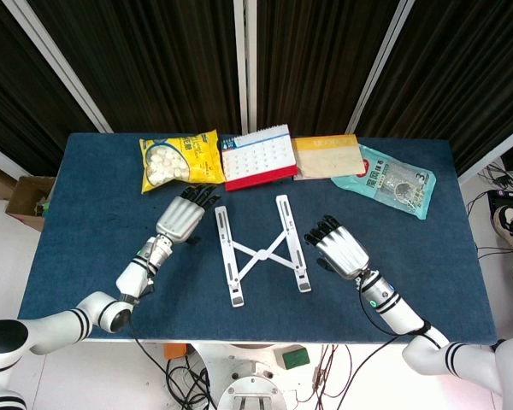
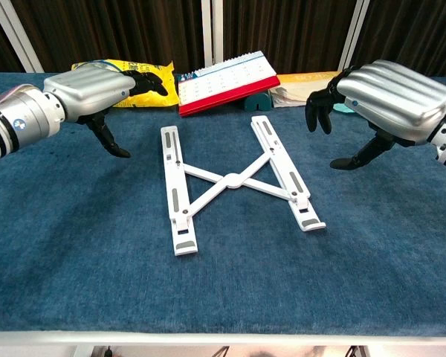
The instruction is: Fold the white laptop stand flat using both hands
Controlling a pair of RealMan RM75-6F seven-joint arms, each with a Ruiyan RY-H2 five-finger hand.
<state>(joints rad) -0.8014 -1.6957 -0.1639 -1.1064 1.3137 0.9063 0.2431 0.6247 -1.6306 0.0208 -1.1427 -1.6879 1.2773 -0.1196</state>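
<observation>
While the white laptop stand [image 1: 262,250] lies low on the table [image 1: 85,231] between them, the left hand [image 1: 181,219] and right hand [image 1: 338,248] hover just beside its rails, fingers apart, holding nothing. Next likely calls for squeezing both rails together. Behind the left hand, a yellow bag [image 1: 179,160] holds white balls.

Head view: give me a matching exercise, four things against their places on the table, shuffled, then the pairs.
Things:
1. white laptop stand
2. yellow snack bag
3. desk calendar
4. teal packet

Places:
A. far edge, rightmost of the row
B. far edge, leftmost of the row
C. lying flat between the left hand and the right hand
D. far edge, just right of the yellow bag

Pairs: 1-C, 2-B, 3-D, 4-A
</observation>
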